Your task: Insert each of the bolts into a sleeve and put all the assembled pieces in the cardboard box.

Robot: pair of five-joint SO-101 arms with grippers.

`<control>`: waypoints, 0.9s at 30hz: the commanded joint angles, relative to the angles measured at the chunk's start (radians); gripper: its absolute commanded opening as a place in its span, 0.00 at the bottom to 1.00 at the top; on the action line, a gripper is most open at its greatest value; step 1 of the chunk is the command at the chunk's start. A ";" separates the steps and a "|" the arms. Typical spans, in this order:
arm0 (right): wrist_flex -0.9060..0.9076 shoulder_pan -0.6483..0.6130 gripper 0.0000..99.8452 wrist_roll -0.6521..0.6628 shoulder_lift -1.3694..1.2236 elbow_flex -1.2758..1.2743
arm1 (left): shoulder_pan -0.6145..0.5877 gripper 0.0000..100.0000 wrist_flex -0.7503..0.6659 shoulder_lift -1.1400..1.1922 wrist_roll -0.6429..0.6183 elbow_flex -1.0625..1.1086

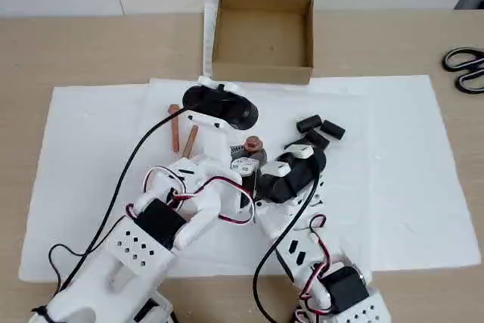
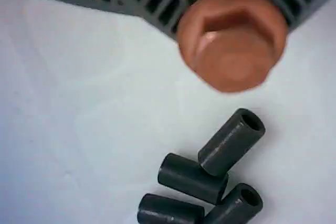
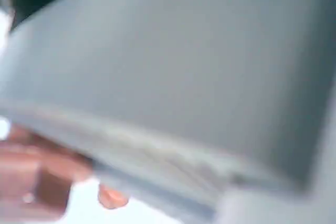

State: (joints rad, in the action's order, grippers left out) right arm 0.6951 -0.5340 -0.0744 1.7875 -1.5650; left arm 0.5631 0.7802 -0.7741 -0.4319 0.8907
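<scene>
Two arms (image 1: 162, 221) bent twd bolt (image 1: 252, 143).

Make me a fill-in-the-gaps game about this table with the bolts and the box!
The cardboard box has ___ inside it.
In the left wrist view, ___ black sleeves lie on the white paper.
In the high view, ___ bolts lie loose on the paper, side by side.
Missing words: nothing; four; two.
</scene>
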 commanded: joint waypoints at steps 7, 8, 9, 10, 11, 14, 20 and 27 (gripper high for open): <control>-0.025 0.015 0.00 -0.005 0.015 0.011 | 0.043 0.18 0.084 -0.009 -0.002 0.019; -0.025 0.015 0.00 -0.005 0.015 0.009 | 0.048 0.18 0.084 -0.009 -0.002 0.019; -0.025 0.015 0.00 -0.005 0.015 0.003 | 0.048 0.18 0.086 -0.009 -0.002 0.012; -0.025 0.015 0.00 -0.005 0.015 -0.002 | 0.046 0.18 0.092 -0.009 -0.002 -0.001; -0.025 0.015 0.00 -0.005 0.015 -0.009 | 0.046 0.18 0.106 -0.009 -0.002 -0.018; -0.025 0.015 0.00 -0.003 0.015 -0.017 | 0.046 0.18 0.147 -0.009 -0.002 -0.085; -0.025 0.015 0.00 -0.003 0.015 -0.017 | -0.043 0.18 0.153 -0.009 -0.002 -0.196; -0.025 0.015 0.00 -0.005 0.015 -0.018 | -0.124 0.18 0.155 -0.009 -0.002 -0.274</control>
State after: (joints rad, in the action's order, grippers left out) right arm 0.6951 -0.5263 -0.0713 1.7891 -1.5911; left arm 0.4618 0.9321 -0.7695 -0.4304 0.6759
